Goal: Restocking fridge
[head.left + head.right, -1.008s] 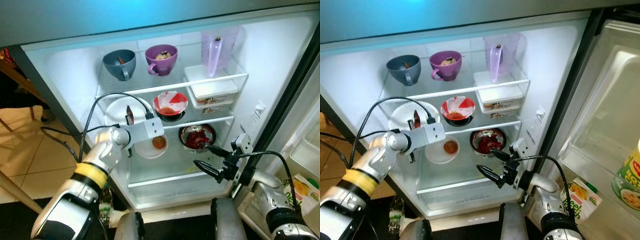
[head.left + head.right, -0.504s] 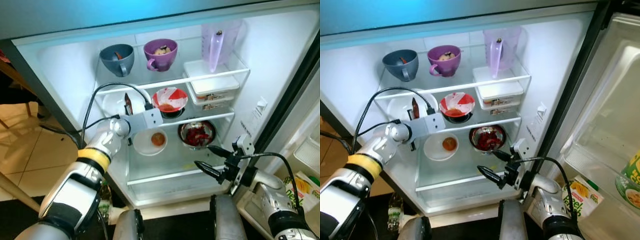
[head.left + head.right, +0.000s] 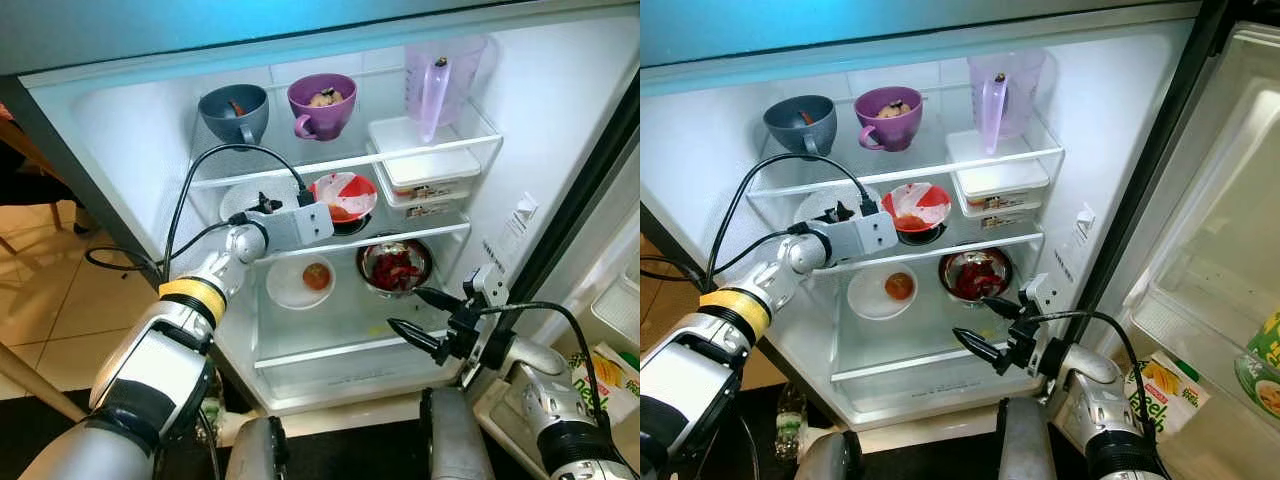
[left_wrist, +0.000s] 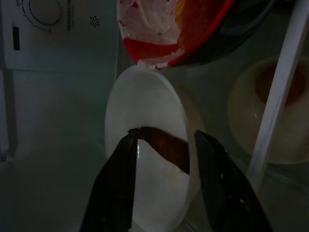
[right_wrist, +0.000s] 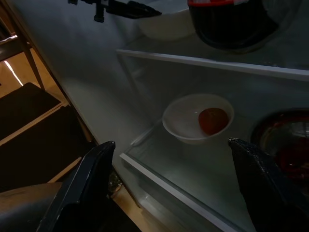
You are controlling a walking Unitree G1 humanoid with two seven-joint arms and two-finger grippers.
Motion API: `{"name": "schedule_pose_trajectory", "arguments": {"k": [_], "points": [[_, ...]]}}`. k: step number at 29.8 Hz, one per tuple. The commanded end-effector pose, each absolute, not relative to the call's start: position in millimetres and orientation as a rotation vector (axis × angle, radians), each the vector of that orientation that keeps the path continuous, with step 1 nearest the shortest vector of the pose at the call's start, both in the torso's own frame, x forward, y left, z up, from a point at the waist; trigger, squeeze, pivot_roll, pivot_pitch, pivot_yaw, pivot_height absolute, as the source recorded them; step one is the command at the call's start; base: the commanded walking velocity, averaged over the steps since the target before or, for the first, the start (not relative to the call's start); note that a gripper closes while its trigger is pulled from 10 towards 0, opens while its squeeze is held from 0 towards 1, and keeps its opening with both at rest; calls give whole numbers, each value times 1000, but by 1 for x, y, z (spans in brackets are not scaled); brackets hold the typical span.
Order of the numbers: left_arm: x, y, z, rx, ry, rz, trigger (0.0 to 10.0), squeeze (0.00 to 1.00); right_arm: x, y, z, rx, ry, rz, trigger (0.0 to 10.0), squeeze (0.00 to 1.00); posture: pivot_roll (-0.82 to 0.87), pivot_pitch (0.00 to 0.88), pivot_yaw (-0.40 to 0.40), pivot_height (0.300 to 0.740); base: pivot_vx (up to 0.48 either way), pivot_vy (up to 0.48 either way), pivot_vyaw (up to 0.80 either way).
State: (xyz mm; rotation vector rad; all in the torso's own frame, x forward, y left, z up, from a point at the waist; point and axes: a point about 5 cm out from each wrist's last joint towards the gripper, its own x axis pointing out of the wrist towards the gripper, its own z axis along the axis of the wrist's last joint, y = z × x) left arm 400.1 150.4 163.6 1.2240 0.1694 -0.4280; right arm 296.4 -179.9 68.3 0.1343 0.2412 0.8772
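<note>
The fridge stands open. On its middle shelf, left side, lies a white plate (image 3: 238, 203) with a dark brown piece (image 4: 166, 147) on it. My left gripper (image 3: 262, 205) reaches in over that plate, open, its fingers (image 4: 116, 183) either side of the brown piece without closing on it. Beside the plate sits a red-and-white bowl (image 3: 342, 195). Down at the bottom shelf my right gripper (image 3: 403, 310) hangs wide open and holds nothing, in front of a dark bowl of red food (image 3: 393, 268) and a small white bowl with an orange piece (image 5: 198, 123).
The top shelf carries a grey-blue cup (image 3: 233, 110), a purple cup (image 3: 321, 103), a lilac pitcher (image 3: 435, 85) and stacked white containers (image 3: 425, 175). The fridge door (image 3: 1220, 200) stands open on the right, with a carton (image 3: 1165, 390) low beside it. Black cables trail from my left arm.
My left gripper has shifted a little sideways at the middle shelf and turned, so its fingers now point across the white plate. The right gripper has barely moved.
</note>
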Motion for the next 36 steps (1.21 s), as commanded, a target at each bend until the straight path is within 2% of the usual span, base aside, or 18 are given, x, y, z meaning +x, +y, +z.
{"name": "schedule_pose_trajectory", "arguments": {"k": [1, 9, 22, 27, 31, 33, 36], "points": [[398, 147, 160, 1227, 177, -464, 10000, 0, 296, -181, 70, 142, 232, 868, 10000, 0, -101, 97, 76, 541, 0, 0, 0], [390, 135, 156, 1165, 136, -587, 10000, 0, 299, -181, 73, 141, 228, 865, 10000, 0, -93, 85, 75, 541, 0, 0, 0], [366, 137, 167, 1129, 117, -627, 10000, 0, 300, -177, 75, 157, 228, 897, 10000, 0, -62, 70, 75, 541, 0, 0, 0], [332, 112, 160, 1023, 120, -770, 10000, 0, 302, -177, 74, 159, 233, 897, 10000, 0, -44, 58, 75, 541, 0, 0, 0], [317, 96, 149, 983, 129, -851, 10000, 0, 303, -177, 73, 159, 236, 890, 10000, 0, -37, 53, 70, 541, 0, 0, 0], [317, 96, 149, 983, 129, -851, 10000, 0, 303, -177, 73, 159, 236, 890, 10000, 0, -37, 53, 70, 541, 0, 0, 0], [299, 78, 130, 946, 182, -919, 10000, 0, 304, -174, 71, 159, 239, 878, 10000, 0, -30, 41, 69, 541, 0, 0, 0]]}}
